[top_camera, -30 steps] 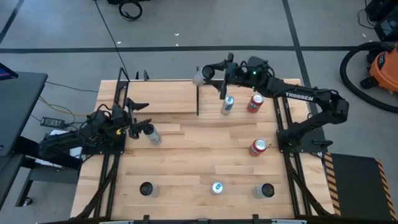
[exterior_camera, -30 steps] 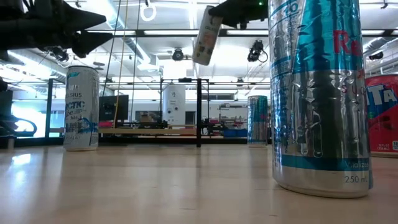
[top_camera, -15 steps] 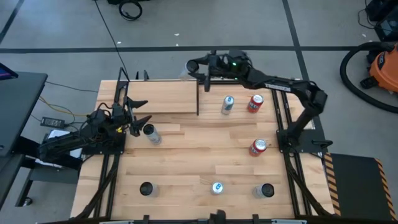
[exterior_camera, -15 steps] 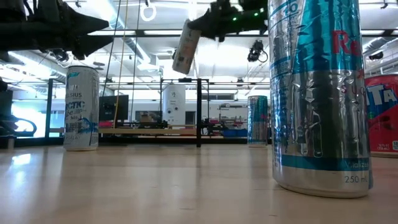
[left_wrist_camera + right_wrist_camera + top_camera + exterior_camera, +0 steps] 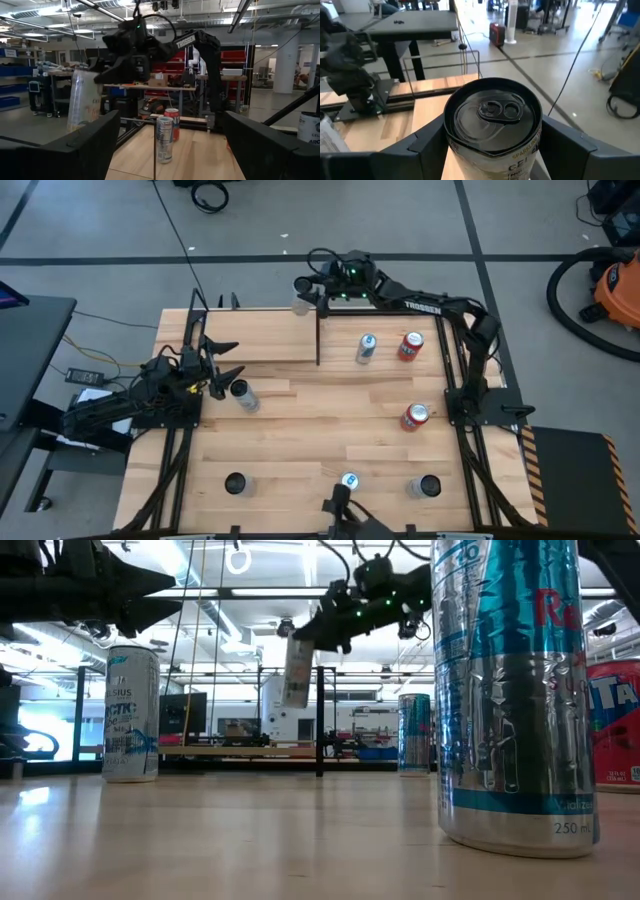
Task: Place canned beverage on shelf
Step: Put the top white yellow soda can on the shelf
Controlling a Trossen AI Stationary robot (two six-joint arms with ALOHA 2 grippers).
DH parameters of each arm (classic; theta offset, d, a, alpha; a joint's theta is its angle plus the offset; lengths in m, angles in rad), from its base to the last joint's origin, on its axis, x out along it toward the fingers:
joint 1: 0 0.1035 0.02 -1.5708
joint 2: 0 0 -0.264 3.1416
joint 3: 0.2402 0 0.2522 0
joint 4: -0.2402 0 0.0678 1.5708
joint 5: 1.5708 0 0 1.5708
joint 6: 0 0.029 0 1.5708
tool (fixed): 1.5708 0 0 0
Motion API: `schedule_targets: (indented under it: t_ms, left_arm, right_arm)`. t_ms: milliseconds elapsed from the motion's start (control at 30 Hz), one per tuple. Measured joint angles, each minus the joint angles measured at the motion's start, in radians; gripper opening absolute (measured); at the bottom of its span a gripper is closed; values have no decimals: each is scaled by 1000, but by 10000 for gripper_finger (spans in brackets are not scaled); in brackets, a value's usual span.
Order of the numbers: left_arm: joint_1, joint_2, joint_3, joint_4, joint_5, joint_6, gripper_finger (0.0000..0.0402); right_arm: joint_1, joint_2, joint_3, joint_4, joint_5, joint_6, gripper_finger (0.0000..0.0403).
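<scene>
A pale canned beverage [image 5: 297, 670] hangs in the air with my right gripper [image 5: 308, 288] shut on it. It is over the far right corner of the shelf [image 5: 255, 335], a pale wood panel with thin black rods at the table's far left. The right wrist view looks down on the can's top and pull tab [image 5: 492, 110]. The left wrist view shows the same can [image 5: 82, 102] beyond my left fingers. My left gripper [image 5: 230, 360] stands open at the table's left edge, next to a standing can [image 5: 243, 395] and touching nothing. My right gripper pinches the can's side wall just below its top rim [image 5: 451, 142] between its two fingers [image 5: 427, 147], one on each side. The fingers reach in roughly level from the table's right. The can hangs below them, close to upright and lifted clear of the shelf.
A silver-blue can [image 5: 367, 348] and a red can [image 5: 410, 346] stand at the far right, and another red can [image 5: 415, 417] stands mid right. Three more cans [image 5: 348, 480] stand along the near edge. A black upright rod [image 5: 318, 340] marks the shelf's right end.
My right gripper has carried the can along the far edge toward the table's left and somewhat down, reaching out over the shelf's far right corner. The can has swung from a clear tilt to nearly upright. The grip has stayed shut.
</scene>
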Motion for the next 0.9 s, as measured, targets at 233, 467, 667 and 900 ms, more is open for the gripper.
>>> schedule_targets:
  t_ms: [233, 467, 667, 900]
  left_arm:
    - [0, 0, 0, 0, 0, 1, 353]
    - [0, 0, 0, 2, 0, 2, 353]
    - [0, 0, 0, 3, 0, 6, 353]
    - [0, 0, 0, 8, 0, 40, 353]
  right_arm:
    - [-8, 35, 0, -27, -64, 2, 268]
    - [-1, 58, 1, -52, -63, 4, 269]
    - [8, 83, 1, -45, -61, -2, 271]
    - [11, 100, 1, -65, -48, -12, 271]
